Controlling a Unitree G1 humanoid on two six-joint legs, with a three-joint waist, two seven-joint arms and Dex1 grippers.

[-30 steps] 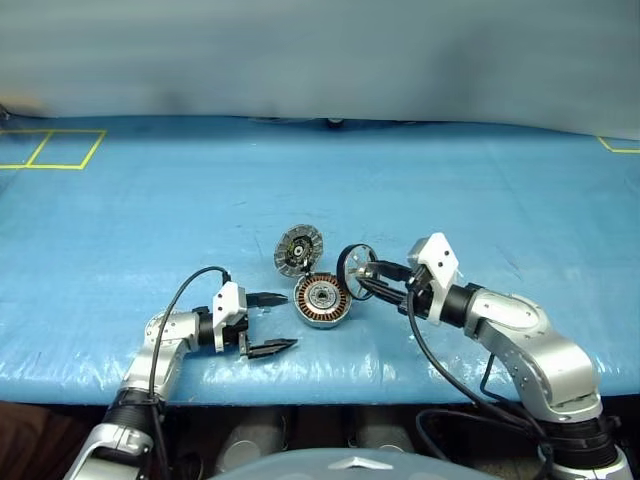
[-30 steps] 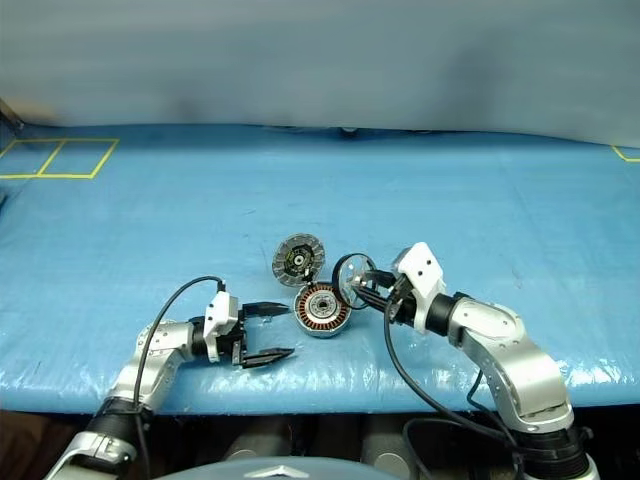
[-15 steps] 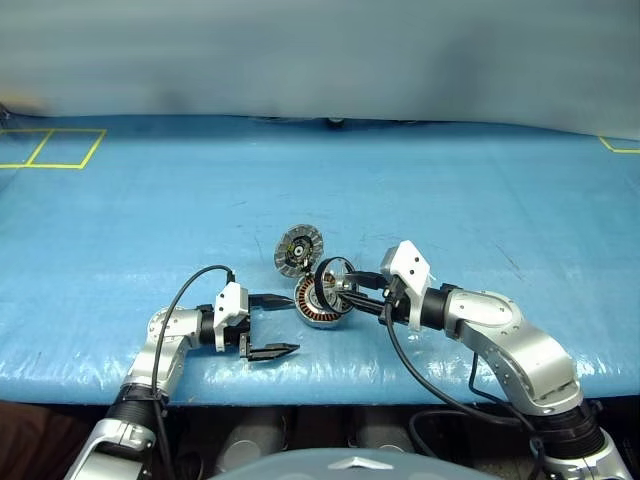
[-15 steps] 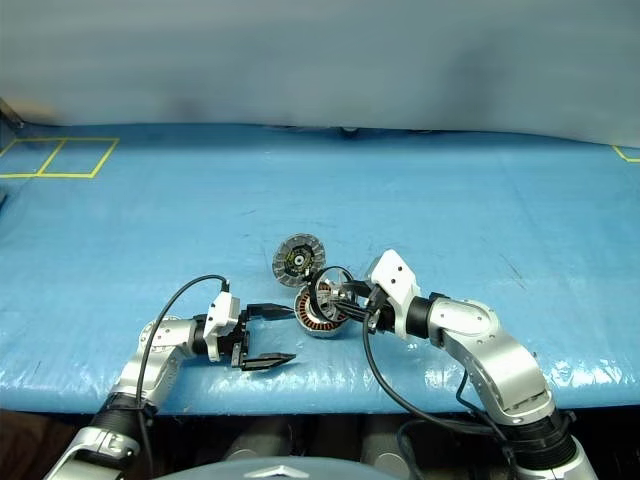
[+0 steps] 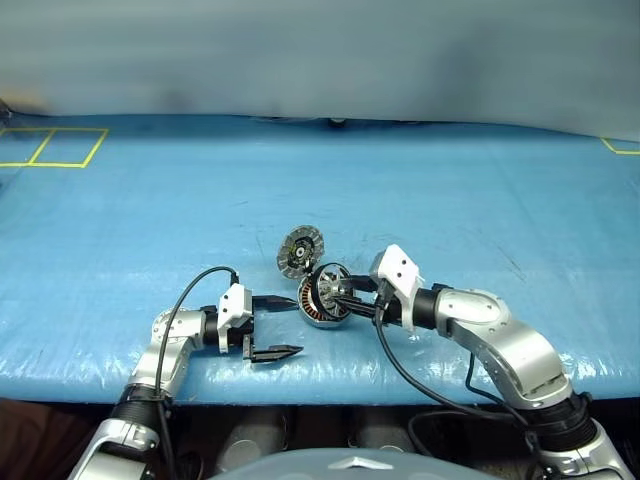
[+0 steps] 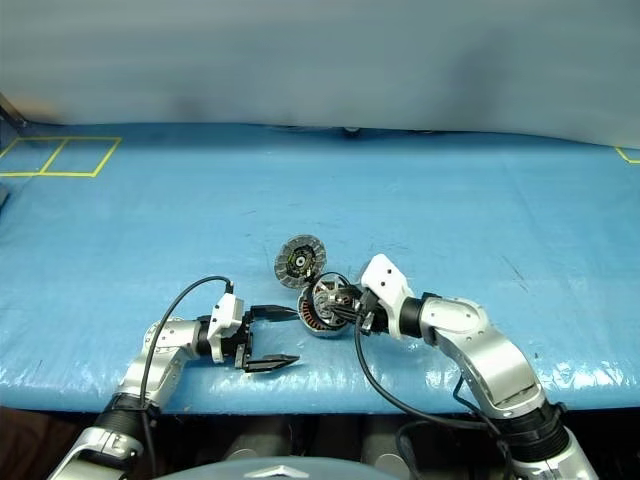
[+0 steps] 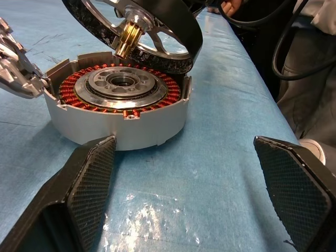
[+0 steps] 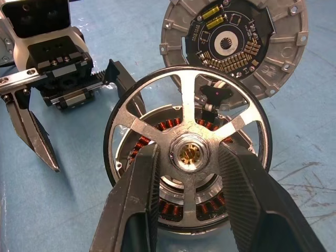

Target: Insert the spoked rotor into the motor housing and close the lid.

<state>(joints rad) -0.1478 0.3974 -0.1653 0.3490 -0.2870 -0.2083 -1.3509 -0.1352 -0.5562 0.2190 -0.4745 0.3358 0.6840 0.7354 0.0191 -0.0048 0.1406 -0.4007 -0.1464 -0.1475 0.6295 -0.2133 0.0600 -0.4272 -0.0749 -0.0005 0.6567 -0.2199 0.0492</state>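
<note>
Over the housing (image 7: 116,107) now hangs the rotor (image 8: 188,152), carried there from beside it by the right hand (image 8: 188,178), whose 2 fingers pinch its hub. Seating comes next; the lid (image 8: 234,46) stands open. Left hand (image 5: 274,326) waits released beside the housing.

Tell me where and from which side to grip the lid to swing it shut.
Grip the lid at its free upper rim, opposite the edge joined to the motor housing. It stands open and leaning well back behind the housing, inner face toward the robot, so I would come from above, one finger on each face. The spoked rotor hangs tilted over the housing, so seat that first.
</note>
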